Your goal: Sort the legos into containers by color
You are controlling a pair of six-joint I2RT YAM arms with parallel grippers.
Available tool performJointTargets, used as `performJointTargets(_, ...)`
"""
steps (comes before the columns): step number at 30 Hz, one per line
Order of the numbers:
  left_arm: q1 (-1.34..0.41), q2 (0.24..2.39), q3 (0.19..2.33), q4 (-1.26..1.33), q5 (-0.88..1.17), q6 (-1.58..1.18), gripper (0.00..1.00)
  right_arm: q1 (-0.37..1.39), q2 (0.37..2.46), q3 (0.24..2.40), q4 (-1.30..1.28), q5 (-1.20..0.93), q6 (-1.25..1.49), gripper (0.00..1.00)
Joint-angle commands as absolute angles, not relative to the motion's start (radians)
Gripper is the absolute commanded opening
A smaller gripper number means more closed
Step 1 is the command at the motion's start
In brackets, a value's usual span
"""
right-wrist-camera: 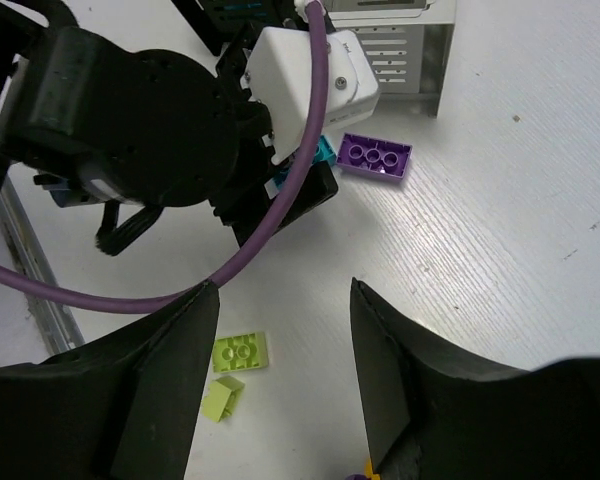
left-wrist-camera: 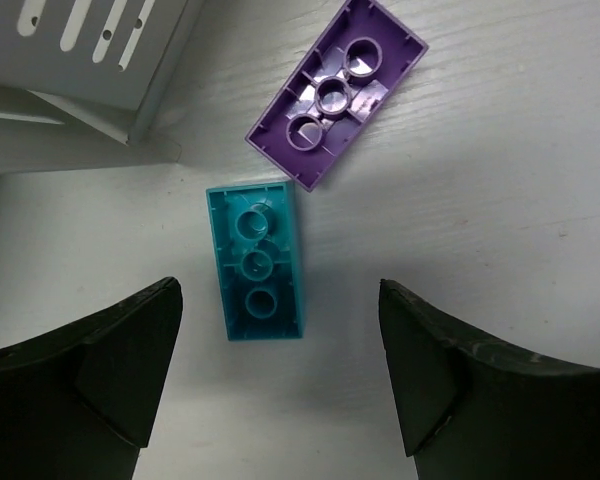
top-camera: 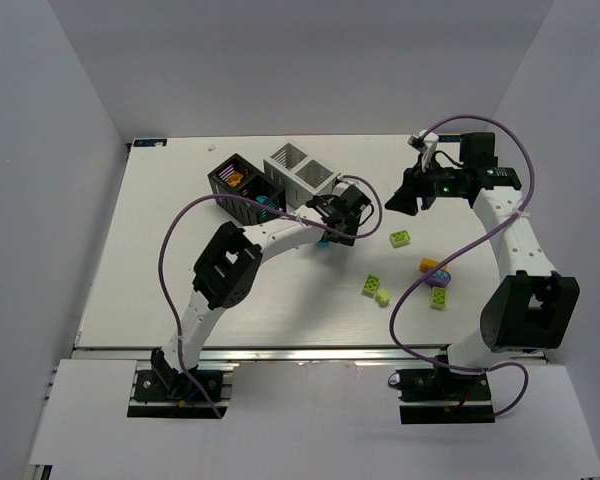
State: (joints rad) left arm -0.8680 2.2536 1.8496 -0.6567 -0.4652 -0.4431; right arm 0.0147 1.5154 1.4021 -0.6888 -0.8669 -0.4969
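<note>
— While the black container already holds orange and teal legos, is sorting done?
— Hardly. Left gripper, jaws spread, hovers over a teal brick beside a purple brick; right gripper gapes empty; lime bricks lie loose.

White table, plain pale walls on three sides.

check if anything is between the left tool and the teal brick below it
Nothing visible does. The left tool is open with the teal brick lying bare on the table between its fingers. The purple brick lies just past the teal one's far end, outside the gap.
</note>
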Motion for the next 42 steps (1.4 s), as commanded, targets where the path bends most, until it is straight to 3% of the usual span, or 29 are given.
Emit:
performJointTargets(1,-0.845,2.241,1.881,-0.644,-0.471,-0.423,0.88,0.011,1.496,1.399,-0.66,-0.891,-0.485,0.61)
performJointTargets(13,-0.799,2.266,1.83,-0.578,-0.367,-0.449,0.62,-0.031,1.508,1.407,-0.655,-0.897,-0.466,0.61)
performJointTargets(25,-0.799,2.24,1.727,-0.52,-0.302,-0.483,0.56,-0.031,1.52,1.419,-0.655,-0.91,-0.449,0.6)
performJointTargets(29,-0.798,2.229,1.704,-0.508,-0.302,-0.492,0.46,-0.032,1.52,1.42,-0.655,-0.913,-0.445,0.6)
performJointTargets(33,-0.798,2.189,1.665,-0.483,-0.292,-0.499,0.25,-0.032,1.516,1.416,-0.655,-0.911,-0.445,0.6)
performJointTargets(37,-0.804,2.074,1.567,-0.427,-0.259,-0.511,0.1,-0.031,1.511,1.408,-0.655,-0.913,-0.456,0.59)
performJointTargets(42,-0.818,1.895,1.46,-0.344,-0.215,-0.518,0.07,-0.031,1.513,1.399,-0.655,-0.911,-0.465,0.58)
